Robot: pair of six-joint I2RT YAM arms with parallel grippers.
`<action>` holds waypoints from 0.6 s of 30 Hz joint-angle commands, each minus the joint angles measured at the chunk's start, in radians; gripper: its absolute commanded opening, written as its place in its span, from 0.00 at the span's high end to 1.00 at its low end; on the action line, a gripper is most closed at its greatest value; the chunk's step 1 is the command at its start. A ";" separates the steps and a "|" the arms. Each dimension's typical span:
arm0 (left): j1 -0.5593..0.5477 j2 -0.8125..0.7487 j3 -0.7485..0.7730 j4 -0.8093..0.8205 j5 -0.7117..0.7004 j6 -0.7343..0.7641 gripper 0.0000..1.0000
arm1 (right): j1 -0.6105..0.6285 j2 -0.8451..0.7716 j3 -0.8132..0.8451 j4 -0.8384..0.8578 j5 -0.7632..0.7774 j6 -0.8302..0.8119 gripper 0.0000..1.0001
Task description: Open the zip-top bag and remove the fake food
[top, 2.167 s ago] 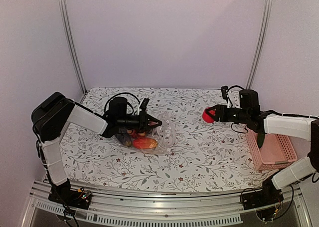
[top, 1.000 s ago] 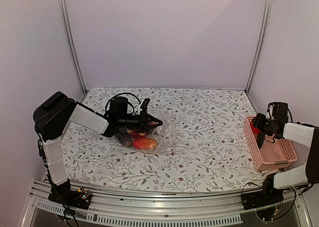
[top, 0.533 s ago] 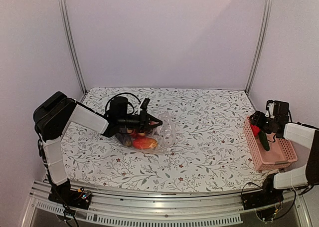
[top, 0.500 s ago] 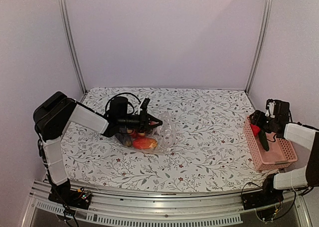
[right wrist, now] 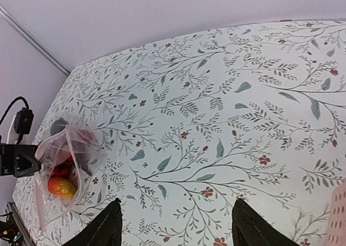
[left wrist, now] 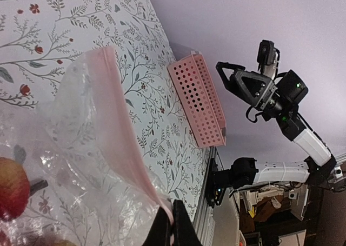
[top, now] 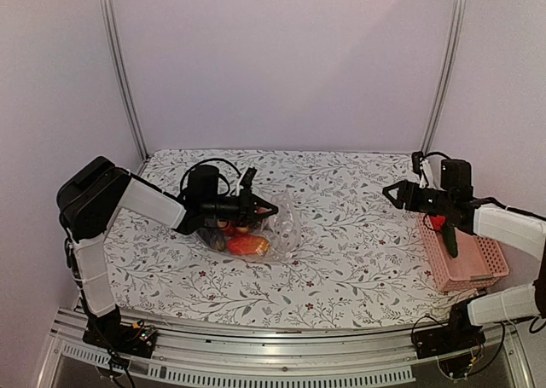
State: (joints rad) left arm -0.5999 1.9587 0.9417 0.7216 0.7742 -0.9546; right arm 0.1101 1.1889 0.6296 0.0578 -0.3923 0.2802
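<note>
The zip-top bag (top: 280,226) lies left of centre on the floral table, clear and crinkly. My left gripper (top: 258,207) is shut on its pink zip edge (left wrist: 125,140), pinched between the fingertips (left wrist: 181,231). Fake food inside the bag: an orange piece (top: 247,246), a red one (top: 230,229) and a dark purple one (top: 213,240). My right gripper (top: 394,192) is open and empty, above the table just left of the pink basket (top: 478,264). In the right wrist view the bag (right wrist: 67,151) and orange piece (right wrist: 60,187) sit far left, ahead of the spread gripper (right wrist: 178,230).
The pink mesh basket stands at the table's right edge and holds a red piece (top: 438,222) and a dark green piece (top: 450,242). It also shows in the left wrist view (left wrist: 197,102). Floral cloth (top: 350,243) covers the stretch between bag and basket.
My right gripper carried a red piece to the basket, let go of it there, and has swung back left, open and empty. The left gripper and bag have not moved.
</note>
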 commanded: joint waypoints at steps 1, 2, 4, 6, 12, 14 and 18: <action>-0.007 -0.027 -0.003 -0.005 -0.012 0.020 1.00 | 0.133 0.070 0.051 0.095 -0.067 0.019 0.34; -0.010 -0.030 -0.003 -0.009 -0.013 0.023 1.00 | 0.164 0.094 0.065 0.111 -0.077 0.020 0.34; -0.012 -0.036 -0.004 -0.012 -0.011 0.026 1.00 | 0.232 0.146 0.096 0.132 -0.079 0.018 0.36; -0.015 -0.042 -0.006 -0.017 -0.010 0.029 1.00 | 0.302 0.194 0.131 0.151 -0.084 0.011 0.38; -0.023 -0.057 -0.026 -0.016 -0.004 0.037 1.00 | 0.468 0.389 0.243 0.201 -0.082 -0.031 0.45; -0.026 -0.063 -0.038 -0.005 -0.001 0.034 1.00 | 0.509 0.448 0.283 0.214 -0.077 -0.059 0.48; -0.026 -0.083 -0.062 0.009 0.005 0.033 1.00 | 0.572 0.536 0.321 0.264 -0.071 -0.111 0.51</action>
State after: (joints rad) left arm -0.6159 1.9190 0.9100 0.7151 0.7708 -0.9356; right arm 0.6338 1.6508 0.9119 0.2558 -0.4660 0.2379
